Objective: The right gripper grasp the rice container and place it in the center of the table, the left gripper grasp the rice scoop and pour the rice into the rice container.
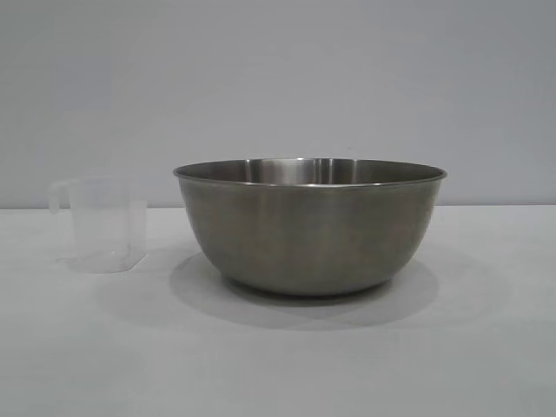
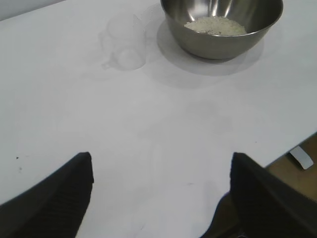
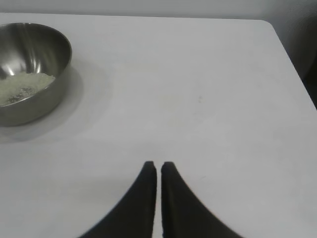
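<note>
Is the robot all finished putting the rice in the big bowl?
Looks finished. The rice already lies inside the rice container, which sits mid-table. The rice scoop stands upright and empty beside it. The left gripper is open and holds nothing; the right gripper is shut, away from the bowl. Nothing seems left.

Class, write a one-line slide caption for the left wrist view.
Open left gripper above white table; steel bowl holds rice, empty clear cup beside it.

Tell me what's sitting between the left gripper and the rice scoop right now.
Nothing: in the left wrist view only bare white table lies between the open left gripper and the empty rice scoop, which stands beside the rice container.
</note>
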Motion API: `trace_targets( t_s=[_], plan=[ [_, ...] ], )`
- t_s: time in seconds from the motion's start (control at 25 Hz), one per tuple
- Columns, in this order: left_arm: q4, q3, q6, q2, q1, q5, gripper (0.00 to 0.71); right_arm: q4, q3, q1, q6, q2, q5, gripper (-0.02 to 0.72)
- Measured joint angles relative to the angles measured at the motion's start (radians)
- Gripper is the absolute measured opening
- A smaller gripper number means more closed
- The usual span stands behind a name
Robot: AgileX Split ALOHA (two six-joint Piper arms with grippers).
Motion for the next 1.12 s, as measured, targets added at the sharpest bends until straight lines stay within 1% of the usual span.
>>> trace_targets(
  t_s=[0.08, 0.12, 0.16, 0.2, 0.32, 0.4, 0.48, 0.56, 0.64, 0.8, 0.96, 1.12],
  plan=[
    [0.0, 0.0, 0.0, 0.0, 0.0, 0.0, 0.507, 0.0, 0.0, 0.0, 0.0, 0.0, 0.0, 0.0],
    [0.0, 0.0, 0.0, 0.0, 0.007, 0.0, 0.507, 0.0, 0.0, 0.0, 0.0, 0.0, 0.0, 0.0],
    [0.0, 0.0, 0.0, 0.0, 0.022, 0.0, 0.507, 0.0, 0.0, 0.0, 0.0, 0.0, 0.0, 0.0],
    [0.0, 0.0, 0.0, 0.0, 0.05, 0.0, 0.507, 0.0, 0.0, 0.0, 0.0, 0.0, 0.0, 0.0],
    [0.0, 0.0, 0.0, 0.0, 0.168, 0.0, 0.507, 0.0, 0.0, 0.0, 0.0, 0.0, 0.0, 0.0],
    [0.0, 0.0, 0.0, 0.0, 0.262, 0.0, 0.507, 0.0, 0.0, 0.0, 0.0, 0.0, 0.0, 0.0],
    [0.0, 0.0, 0.0, 0.0, 0.337, 0.0, 0.507, 0.0, 0.0, 0.0, 0.0, 0.0, 0.0, 0.0],
    [0.0, 0.0, 0.0, 0.0, 0.393, 0.0, 0.507, 0.0, 0.0, 0.0, 0.0, 0.0, 0.0, 0.0],
    [0.0, 0.0, -0.001, 0.0, 0.411, 0.0, 0.507, 0.0, 0.0, 0.0, 0.0, 0.0, 0.0, 0.0],
    [0.0, 0.0, -0.001, 0.0, 0.419, 0.0, 0.507, 0.0, 0.0, 0.0, 0.0, 0.0, 0.0, 0.0],
    [0.0, 0.0, -0.001, 0.0, 0.418, 0.0, 0.507, 0.0, 0.0, 0.002, 0.0, 0.0, 0.0, 0.0],
    [0.0, 0.0, -0.001, 0.0, 0.418, 0.0, 0.507, 0.0, 0.0, 0.038, 0.0, 0.0, 0.0, 0.0]
  ],
)
